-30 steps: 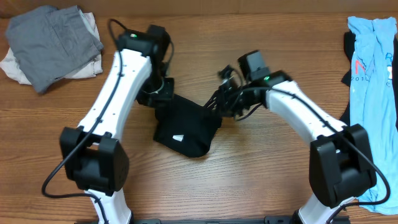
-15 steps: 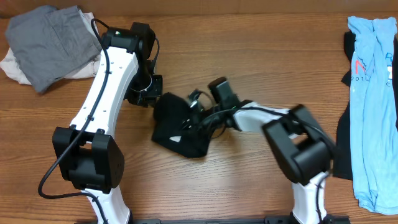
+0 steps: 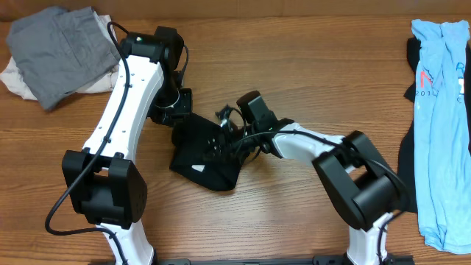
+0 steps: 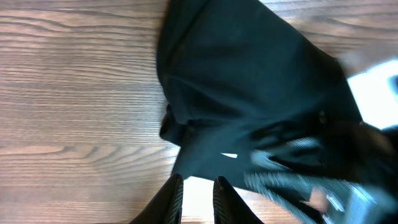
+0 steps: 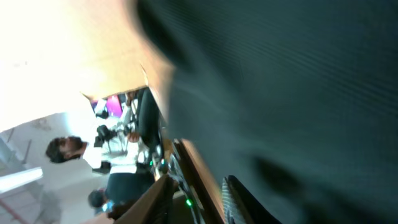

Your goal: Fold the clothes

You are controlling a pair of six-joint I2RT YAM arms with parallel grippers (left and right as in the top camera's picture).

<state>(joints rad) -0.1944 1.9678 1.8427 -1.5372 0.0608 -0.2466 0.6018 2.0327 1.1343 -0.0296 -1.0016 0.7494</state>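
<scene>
A black T-shirt [image 3: 197,153] lies bunched and partly folded on the wooden table, a small white label [image 3: 197,168] showing near its front edge. My left gripper [image 3: 176,116] sits at the shirt's upper left corner. In the left wrist view its fingers [image 4: 198,190] stand a narrow gap apart, just short of the black cloth [image 4: 249,81], with nothing between them. My right gripper [image 3: 224,140] reaches low over the shirt's middle from the right. In the right wrist view its jaws [image 5: 199,186] are apart, with one finger [image 5: 239,196] against the black cloth [image 5: 298,93] and no cloth between them.
A grey garment on a white piece [image 3: 62,51] lies piled at the far left corner. A light-blue shirt with red print [image 3: 441,110] lies along the right edge, partly over a dark piece [image 3: 408,158]. The right arm's elbow [image 3: 360,180] stands near the front.
The right arm has swung left across the black shirt, and its jaws have spread apart. The shirt bundle has shifted left. The left arm moved slightly left early on.
</scene>
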